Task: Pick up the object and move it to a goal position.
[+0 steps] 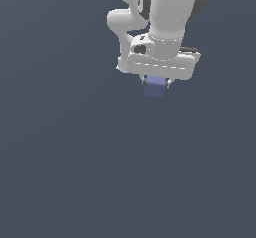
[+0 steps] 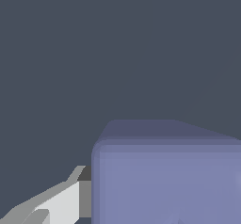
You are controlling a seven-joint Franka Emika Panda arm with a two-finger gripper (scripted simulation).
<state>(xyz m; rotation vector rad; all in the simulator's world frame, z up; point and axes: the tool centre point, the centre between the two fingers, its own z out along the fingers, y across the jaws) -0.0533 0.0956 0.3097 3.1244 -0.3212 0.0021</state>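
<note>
Arm: white robot arm [image 1: 165,12] comes in from the upper edge of the exterior view, its wide white hand block just above the cube.
Gripper: gripper [image 1: 157,83] points downward; only short dark bits of the fingers show under the hand block, at either side of the cube.
Jaws: closed on the cube, which sits between them. In the wrist view one pale grey finger [image 2: 61,202] lies flush against the cube's side face.
Cube: small matte periwinkle-blue cube [image 1: 155,87], narrower than the hand block, tucked directly beneath it with its upper part hidden by the hand. In the wrist view the cube [image 2: 164,180] fills the near corner, edges slightly blurred.
Cube versus surface: whether it is lifted clear or touching the surface below cannot be told; no shadow or contact line shows.
Surroundings: plain flat dark slate-grey surface [image 1: 75,157] fills all the rest of both views around the cube.
</note>
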